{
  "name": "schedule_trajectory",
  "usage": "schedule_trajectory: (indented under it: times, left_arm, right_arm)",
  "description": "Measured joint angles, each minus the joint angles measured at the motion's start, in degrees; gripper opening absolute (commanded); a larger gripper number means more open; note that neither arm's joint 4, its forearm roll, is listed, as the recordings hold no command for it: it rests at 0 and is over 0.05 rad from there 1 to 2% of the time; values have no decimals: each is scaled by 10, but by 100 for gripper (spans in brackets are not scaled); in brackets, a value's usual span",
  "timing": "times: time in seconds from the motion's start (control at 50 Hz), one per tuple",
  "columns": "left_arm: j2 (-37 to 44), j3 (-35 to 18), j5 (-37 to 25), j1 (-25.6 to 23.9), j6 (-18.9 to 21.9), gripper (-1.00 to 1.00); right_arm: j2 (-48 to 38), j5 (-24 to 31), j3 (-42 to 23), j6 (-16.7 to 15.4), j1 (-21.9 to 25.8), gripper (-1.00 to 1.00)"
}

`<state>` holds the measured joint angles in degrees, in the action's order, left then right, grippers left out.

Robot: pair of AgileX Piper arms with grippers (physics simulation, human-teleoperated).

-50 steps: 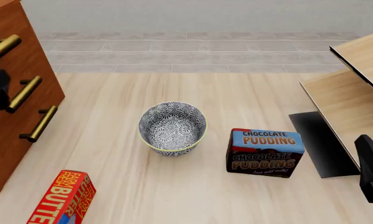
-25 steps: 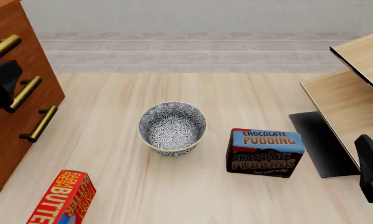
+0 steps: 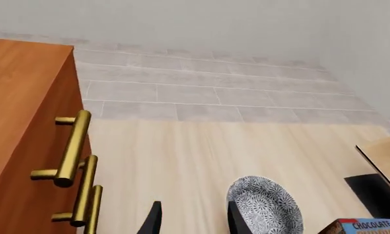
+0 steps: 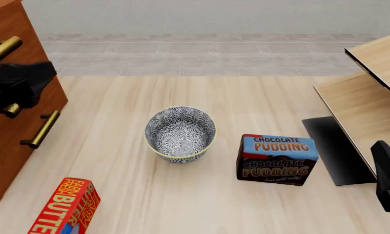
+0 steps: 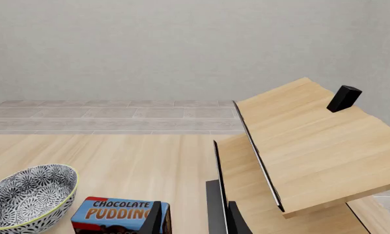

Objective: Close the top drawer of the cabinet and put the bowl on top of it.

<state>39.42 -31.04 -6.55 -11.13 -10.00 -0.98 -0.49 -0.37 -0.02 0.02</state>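
Nearest, at the left front edge of the table [image 4: 181, 204], lies a red butter box [image 4: 66, 207], and at the right front edge the right gripper [image 5: 189, 219] hangs low beside the pale shelf unit [image 4: 367, 92]; its two dark fingers stand a narrow gap apart with nothing between them. A little farther in, right of centre, stands the chocolate pudding box [image 4: 277, 159], upright, label toward the arms. Just left of it, apart from it, sits the bowl [image 4: 180, 133] on the table near the middle, upright and empty, grey-and-white floral with a pale yellowish rim. Against the left edge stands the cabinet [image 4: 12, 102], its three brass handles facing right over the table. The left gripper [image 3: 193, 219] is a dark shape in front of the cabinet's face between the upper two handles in the front view; in its wrist view the fingers are parted and hold nothing, pointing out over the table toward the bowl. The top drawer [image 3: 19, 102] shows its handle, and its front looks flush with the drawers below. Farthest back runs a grey tiled floor [image 4: 201, 51].
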Motion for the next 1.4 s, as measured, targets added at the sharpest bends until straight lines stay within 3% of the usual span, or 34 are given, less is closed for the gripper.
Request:
schedule_trajectory:
  times: [0.8,1.4]
  left_arm:
    - [194,-142,-129,-62,-51,100]
    - [283,-203,-158,-61,-49,100]
  right_arm:
    - [0,0,0,0,0,100]
    - [0,0,0,0,0,100]
